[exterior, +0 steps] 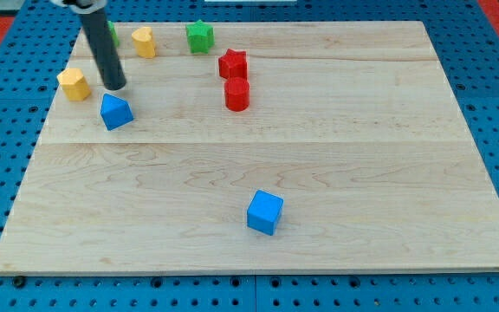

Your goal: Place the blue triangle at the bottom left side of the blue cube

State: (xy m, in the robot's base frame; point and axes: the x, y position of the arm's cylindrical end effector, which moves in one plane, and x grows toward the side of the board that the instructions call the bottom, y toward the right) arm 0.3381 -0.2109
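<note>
Camera view: the dark rod tool, jawless, has its tip [115, 87] just above the light, slippery blue wooden triangle [115, 112], best pushed flat-faced toward the blue wooden cube [265, 212].

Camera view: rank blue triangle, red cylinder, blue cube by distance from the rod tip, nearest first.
Measured from my tip:
1. Blue triangle, just below the tip, upper left.
2. Red cylinder, to the view's right, mid-board.
3. Blue cube, far toward the view's bottom right.
</note>
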